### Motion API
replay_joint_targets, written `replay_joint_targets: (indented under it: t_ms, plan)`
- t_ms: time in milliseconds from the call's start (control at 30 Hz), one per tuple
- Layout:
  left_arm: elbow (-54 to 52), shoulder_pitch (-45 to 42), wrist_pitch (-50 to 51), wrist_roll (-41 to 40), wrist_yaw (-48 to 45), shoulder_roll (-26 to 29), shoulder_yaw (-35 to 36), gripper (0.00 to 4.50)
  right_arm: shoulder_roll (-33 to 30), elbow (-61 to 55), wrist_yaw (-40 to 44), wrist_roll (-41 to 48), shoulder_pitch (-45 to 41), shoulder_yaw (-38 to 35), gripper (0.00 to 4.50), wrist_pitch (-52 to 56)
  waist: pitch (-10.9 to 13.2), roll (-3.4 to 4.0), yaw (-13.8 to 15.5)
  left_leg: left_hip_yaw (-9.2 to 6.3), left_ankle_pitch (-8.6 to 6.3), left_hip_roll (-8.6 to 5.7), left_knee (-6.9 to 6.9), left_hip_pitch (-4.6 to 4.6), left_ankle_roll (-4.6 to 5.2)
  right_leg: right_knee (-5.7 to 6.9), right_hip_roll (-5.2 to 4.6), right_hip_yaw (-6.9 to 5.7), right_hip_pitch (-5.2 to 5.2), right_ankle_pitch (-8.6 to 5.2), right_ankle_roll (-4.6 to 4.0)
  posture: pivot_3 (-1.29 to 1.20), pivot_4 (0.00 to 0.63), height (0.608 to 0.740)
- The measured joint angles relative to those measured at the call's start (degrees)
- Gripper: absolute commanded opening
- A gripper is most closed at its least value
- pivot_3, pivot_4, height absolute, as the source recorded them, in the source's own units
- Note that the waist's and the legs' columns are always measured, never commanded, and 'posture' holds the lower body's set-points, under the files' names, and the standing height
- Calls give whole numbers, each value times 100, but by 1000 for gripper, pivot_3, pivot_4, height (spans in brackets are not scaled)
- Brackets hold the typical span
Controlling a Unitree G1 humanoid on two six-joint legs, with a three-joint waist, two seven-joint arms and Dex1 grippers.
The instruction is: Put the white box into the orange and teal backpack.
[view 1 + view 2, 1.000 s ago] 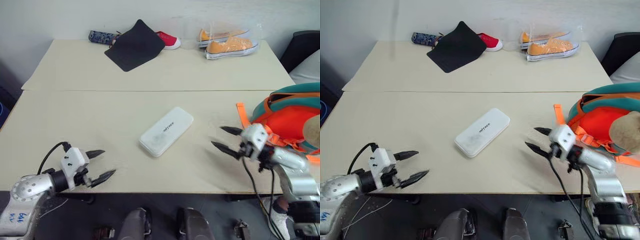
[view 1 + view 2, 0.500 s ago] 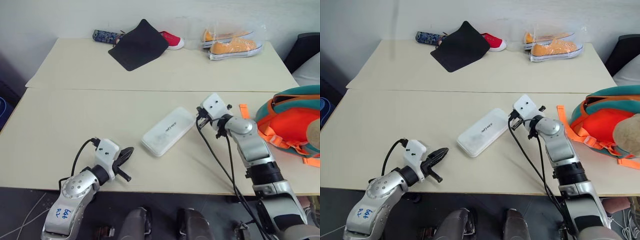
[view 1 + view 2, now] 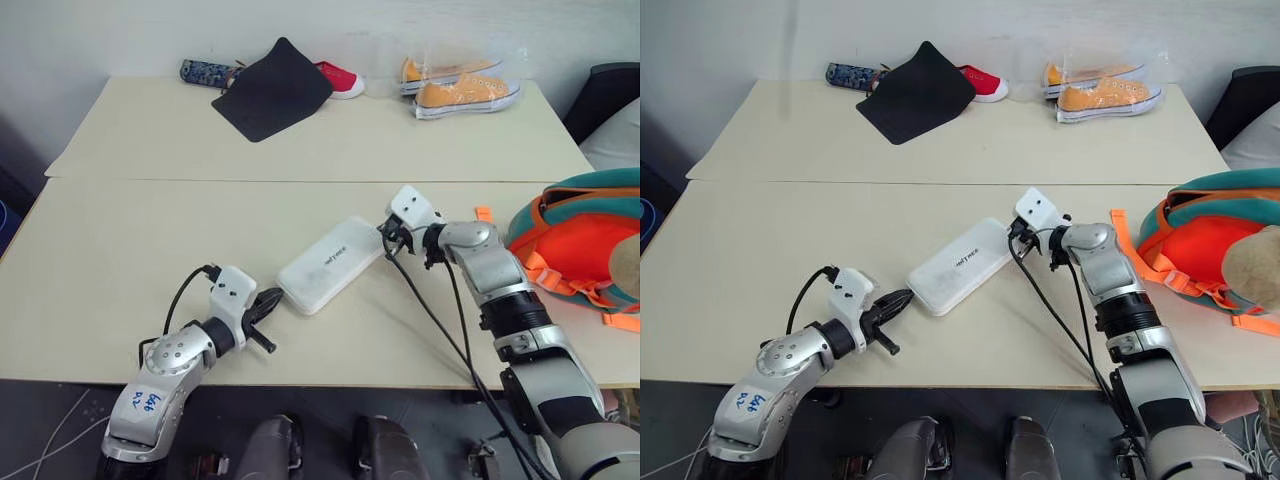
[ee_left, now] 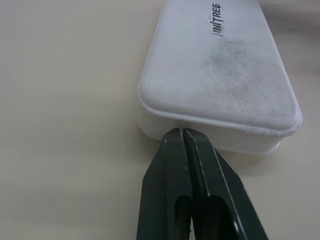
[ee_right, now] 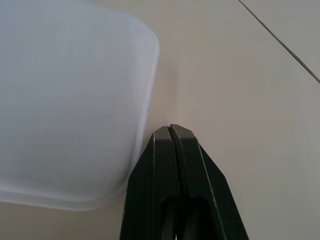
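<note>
The flat white rounded-corner box (image 3: 331, 265) lies diagonally on the beige worktop (image 3: 150, 240), well left of the bulky orange and teal backpack (image 3: 575, 235) (at the right edge). The left end effector (image 4: 176, 132) is clenched empty, tips touching the box's near end. The right end effector (image 5: 169, 131) is clenched empty beside its far end

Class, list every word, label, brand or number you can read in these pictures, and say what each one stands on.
"UNITREE": dark print on the lid of the flat white rectangular box; its first letter is cut off in the left wrist view.
Blue handwritten marks on the left arm's grey metal shell: too unclear to read.
Orange canvas shoes, red shoe, orange and teal padded backpack: no readable text.
</note>
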Motion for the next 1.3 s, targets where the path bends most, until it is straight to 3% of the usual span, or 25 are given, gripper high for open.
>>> replay_joint_targets:
  t_ms: [300, 567, 667, 733, 833, 967, 1067, 1300]
  plan:
    - [291, 7, -315, 186, -62, 223, 278, 92, -879, -1756, 1581, 646, 1240, -24, 0, 237, 0, 0, 8, 0, -21, 1, 1, 4, -32, -13, -6, -2, 1, 0, 0, 0, 150, 740]
    - [424, 177, -640, 147, -514, 513, 468, 92, -1183, -3852, 1376, 1225, 2690, -337, 0, 1428, 0, -1, 44, -3, -25, 3, -1, 2, -35, -26, -16, -3, 0, 0, 0, 0, 150, 740]
    - [548, 117, -697, 83, -668, 536, 477, 590, -1256, -4164, 1194, 1276, 2923, -436, 0, 1632, 0, -1, 57, -3, -26, 3, -3, 1, -35, -26, -17, -4, -2, 0, 0, 0, 150, 740]
    - [884, -153, -431, -231, -941, 734, 628, 1182, -1388, -4233, 1078, 1267, 3070, -470, 0, 1621, 0, -1, 87, -4, -25, 5, -4, 1, -39, -25, -15, -6, -6, 0, -1, 0, 150, 740]
    - [1508, -576, 651, -1223, -1609, 1244, 1296, 2163, -1536, -4259, 977, 1274, 3160, -530, 0, 1517, 1, -2, 102, -4, -24, 7, -3, 1, -39, -24, -13, -7, -7, -1, -3, 0, 150, 740]
    - [2359, -1449, 2908, -2574, -2261, 1870, 1687, 3438, -1571, -4222, 874, 1253, 3141, -625, 0, 1405, 4, -8, 99, -4, -24, 5, 1, 1, -37, -17, -12, -7, -5, -1, -2, 0, 150, 740]
    - [3084, -2235, 4010, -3023, -2305, 1895, 1818, 4362, -1584, -4105, 844, 1243, 3041, -626, 0, 1327, 6, -12, 132, -5, -22, 2, 7, 1, -37, -10, -9, -8, -4, -1, -2, 0, 150, 740]
    - [3883, -3200, 5476, -3203, -2048, 1622, 1329, 4472, -1641, -3850, 923, 1144, 2749, -398, 0, 1043, 9, -18, 135, -2, -20, 3, 7, 0, -37, 8, 4, -4, -3, -1, -2, 0, 150, 740]
